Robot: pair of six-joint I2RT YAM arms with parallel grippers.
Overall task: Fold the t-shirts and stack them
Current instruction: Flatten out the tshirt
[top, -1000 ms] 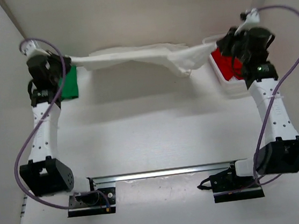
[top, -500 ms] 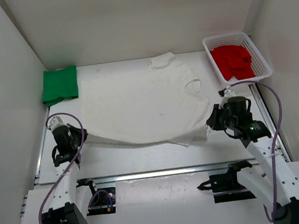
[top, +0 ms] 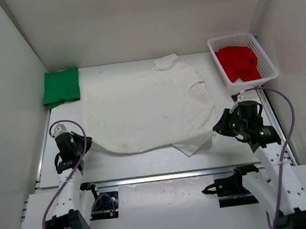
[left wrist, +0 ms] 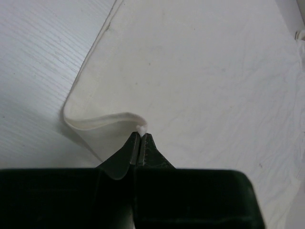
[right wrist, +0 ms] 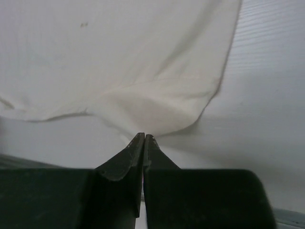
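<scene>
The off-white t-shirt (top: 146,107) lies spread in the middle of the tabletop (top: 147,164), mostly flat. Its left edge runs nearly straight from the far side towards the near side. Its near hem is curved and is raised a little at both near corners.

The left fingers (left wrist: 127,155) are pressed together on the near-left corner, and a small tip of cloth shows between them. Beside this grip the hem curls up into a soft loop. The right fingers (right wrist: 125,160) are also closed tight at the near-right corner. There the cloth rises in a fold that runs right into the tips, so it looks pinched.

The green t-shirt (top: 61,86) lies folded in the far-left corner, against the left wall. It is just beside the far-left corner of the off-white one; I cannot tell if they touch. The red t-shirt (top: 238,60) is bunched inside the basket (top: 230,37), which stands in the far-right corner. A narrow gap separates the basket from the right edge of the off-white cloth.

Bare tabletop shows as a band between the near hem and the metal rail (top: 165,176). A thinner strip runs along the left edge, and another along the back wall.
</scene>
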